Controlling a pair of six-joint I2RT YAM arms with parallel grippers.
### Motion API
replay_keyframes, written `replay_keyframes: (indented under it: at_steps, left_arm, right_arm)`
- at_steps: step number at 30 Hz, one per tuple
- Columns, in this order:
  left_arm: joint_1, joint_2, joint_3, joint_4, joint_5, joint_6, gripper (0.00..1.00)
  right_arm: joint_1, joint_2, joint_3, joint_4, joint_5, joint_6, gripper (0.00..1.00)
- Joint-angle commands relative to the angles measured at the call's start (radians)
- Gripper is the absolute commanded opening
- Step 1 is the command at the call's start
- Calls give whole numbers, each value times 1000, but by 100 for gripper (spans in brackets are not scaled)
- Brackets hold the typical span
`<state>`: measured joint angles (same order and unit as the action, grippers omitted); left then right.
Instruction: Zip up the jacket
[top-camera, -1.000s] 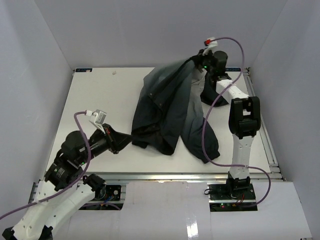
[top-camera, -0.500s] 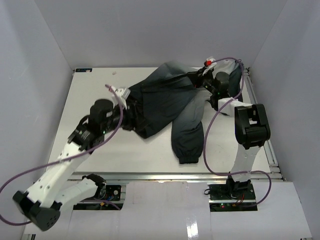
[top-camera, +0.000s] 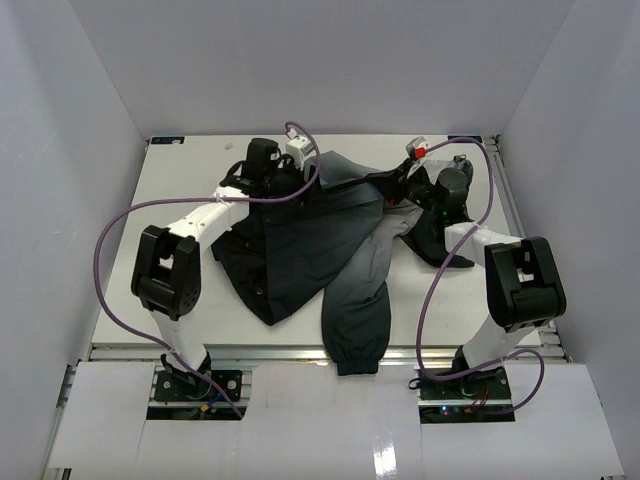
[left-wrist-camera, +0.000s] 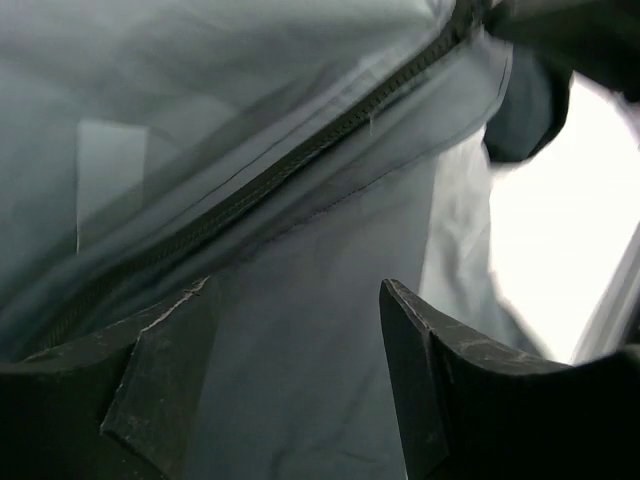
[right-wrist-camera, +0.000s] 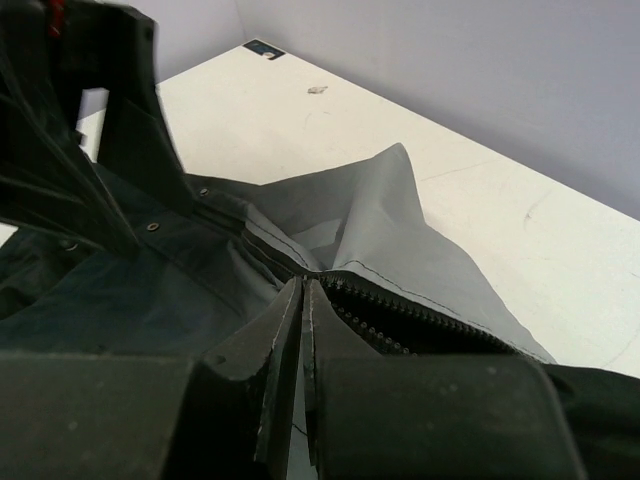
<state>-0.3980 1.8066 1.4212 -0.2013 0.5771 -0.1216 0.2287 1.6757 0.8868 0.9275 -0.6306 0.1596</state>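
The white tabletop (top-camera: 165, 200) carries the jacket (top-camera: 300, 240), which lies crumpled from the middle of the far edge down toward the near edge. It is not yet spread flat. It is a soft, limp garment with a matte charcoal shell and a paler, smooth grey lining. One sleeve (top-camera: 360, 290) runs toward the near edge, and its gathered cuff (top-camera: 357, 358) hangs just past that edge.

I judge the step in hand to be preparatory: the front opening is being tensioned and laid out, and no zipping has begun.

The right end effector (right-wrist-camera: 303, 292), near the far right corner, has its fingers pressed almost together. They pinch the fabric partway along the zipper (left-wrist-camera: 300, 165) tape, so the lining rises to a peak beyond them.

The left end effector (left-wrist-camera: 297, 300), at the middle of the far edge, stands wide apart and holds nothing. Grey lining fills the space ahead of its fingers (left-wrist-camera: 160, 390), and the zipper crosses diagonally beyond them as a dark, finely toothed band.

The next move, in my judgement, calls for closing the left end effector on the fabric beside that band and drawing away from the right one to straighten the two front edges. I cannot locate the slider in any view. Small round snap studs (right-wrist-camera: 151, 227) dot the dark placket.
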Motion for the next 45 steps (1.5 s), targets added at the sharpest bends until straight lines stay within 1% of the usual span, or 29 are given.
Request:
replay_keyframes:
  at_steps: [1, 5, 7, 9, 12, 16, 19, 21, 24, 25, 26, 27, 28, 29, 30, 32, 35, 36, 38, 40, 42, 45]
  left_arm:
    - [-27, 2, 54, 96, 104, 308, 77]
    - [-27, 88, 122, 79, 107, 360, 79]
    - [-27, 102, 125, 103, 96, 387, 79]
    - [-27, 102, 104, 144, 121, 403, 81]
    - [-37, 112, 105, 153, 140, 448, 83]
    - [-39, 159, 132, 151, 151, 473, 84]
    - [-39, 208, 165, 158, 209, 470, 84]
    - [-39, 232, 177, 158, 292, 463, 82]
    - [-39, 240, 166, 165, 381, 455, 75]
    - [-39, 241, 161, 167, 411, 453, 70]
    - [-39, 241, 159, 167, 425, 453, 62]
    - [-39, 240, 157, 165, 434, 450, 47]
    - [-39, 236, 156, 160, 430, 442, 17]
    - [-39, 230, 151, 155, 416, 437, 4]
    - [-39, 222, 146, 149, 400, 425, 0]
    - [-39, 209, 140, 115, 363, 386, 0]
    - [-39, 213, 188, 4, 293, 314, 0]
    - [-39, 220, 202, -51, 279, 274, 0]
    - [-39, 238, 241, -109, 252, 226, 0]
    - [-39, 238, 226, -134, 259, 188, 0]
    - [-40, 220, 197, -130, 249, 165, 0]
    - [-41, 168, 119, -102, 209, 146, 0]
  right_arm:
    - [-5, -59, 23, -59, -85, 9, 8]
    - [-5, -55, 63, -143, -126, -10, 8]
    - [-4, -49, 83, -175, -169, -16, 8]
    - [0, -50, 98, -220, -193, -28, 8]
    - [4, -54, 100, -231, -209, -47, 8]
    - [9, -51, 119, -249, -229, -47, 8]
    - [14, -43, 137, -273, -234, -57, 8]
    - [18, -36, 149, -288, -232, -54, 8]
    - [29, -25, 182, -332, -224, -75, 8]
    - [33, -23, 192, -352, -218, -85, 8]
    - [34, -21, 201, -364, -214, -95, 8]
    - [35, -19, 207, -373, -208, -103, 8]
    - [35, -19, 208, -376, -196, -104, 8]
    - [34, -17, 208, -382, -185, -109, 8]
    - [34, -15, 211, -390, -165, -115, 8]
    - [34, -5, 232, -432, -108, -141, 8]
    - [44, 31, 328, -611, -24, -261, 8]
    - [56, 39, 375, -651, 21, -288, 8]
    - [82, 59, 427, -771, 96, -350, 8]
    - [102, 60, 448, -793, 156, -382, 8]
    - [103, 58, 441, -783, 194, -374, 8]
    - [101, 75, 440, -798, 262, -384, 8]
